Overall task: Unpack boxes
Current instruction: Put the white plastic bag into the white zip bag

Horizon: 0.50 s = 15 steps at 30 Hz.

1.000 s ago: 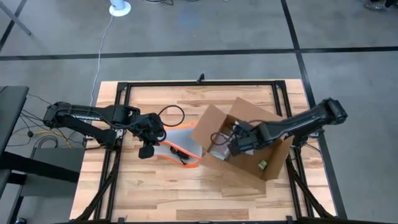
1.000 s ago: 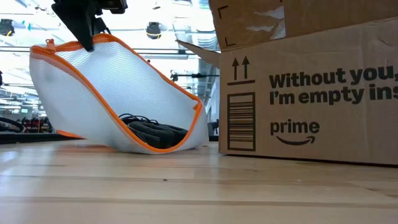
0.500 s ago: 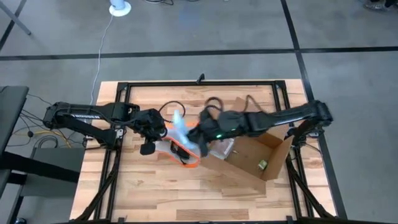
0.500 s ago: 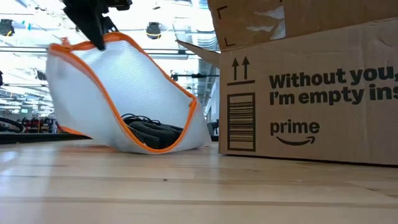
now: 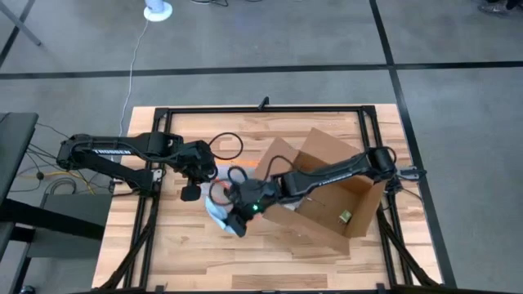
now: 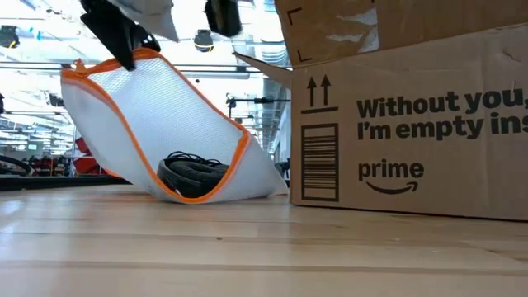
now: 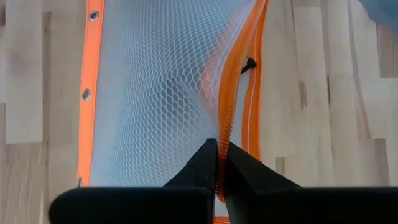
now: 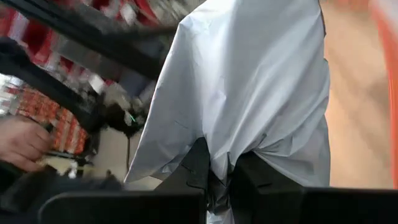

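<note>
The left gripper [image 7: 217, 163] was held beside the box [image 5: 327, 192], its fingers pinched on the orange zipper edge of the mesh pouch [image 6: 169, 124], which was lifted at that corner. The right gripper [image 8: 221, 177] was reached out past the box's open flap, over the pouch, fingers clamped on a grey plastic bag [image 8: 249, 81]. The bag's contents could not be made out. The brown printed box was seen resting on the table [image 5: 180, 261], flaps open, partly cut off in the low view.

Bright, even overhead light — soft shadows beside the box [image 5: 331, 192]; background behind it glares white, and the right wrist view smears.
</note>
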Motion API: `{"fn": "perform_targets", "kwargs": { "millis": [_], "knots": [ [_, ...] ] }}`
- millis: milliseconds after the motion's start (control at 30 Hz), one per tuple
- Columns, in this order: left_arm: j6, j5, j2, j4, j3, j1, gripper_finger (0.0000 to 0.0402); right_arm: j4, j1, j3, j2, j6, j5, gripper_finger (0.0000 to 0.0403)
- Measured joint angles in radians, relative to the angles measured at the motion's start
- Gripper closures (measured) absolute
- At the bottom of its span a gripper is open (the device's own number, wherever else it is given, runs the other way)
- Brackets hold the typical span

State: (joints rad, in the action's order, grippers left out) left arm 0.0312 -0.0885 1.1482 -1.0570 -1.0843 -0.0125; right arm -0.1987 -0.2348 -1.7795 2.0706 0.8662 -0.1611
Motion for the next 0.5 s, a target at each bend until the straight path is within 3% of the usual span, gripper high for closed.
{"fn": "perform_targets", "kwargs": {
  "millis": [167,367,500],
  "knots": [
    [0.000,0.008,-0.001,0.029,0.000,0.005,0.0402,-0.076,-0.010,0.001,0.032,0.062,0.011,0.0388],
    [-0.035,-0.041,-0.001,0.022,0.000,0.062,0.0402,-0.226,0.048,0.000,0.027,0.035,0.158,0.0388],
    [-0.067,-0.071,-0.001,0.050,0.000,0.114,0.0402,-0.201,0.096,0.000,0.033,0.017,0.154,0.0388]
  ]
}}
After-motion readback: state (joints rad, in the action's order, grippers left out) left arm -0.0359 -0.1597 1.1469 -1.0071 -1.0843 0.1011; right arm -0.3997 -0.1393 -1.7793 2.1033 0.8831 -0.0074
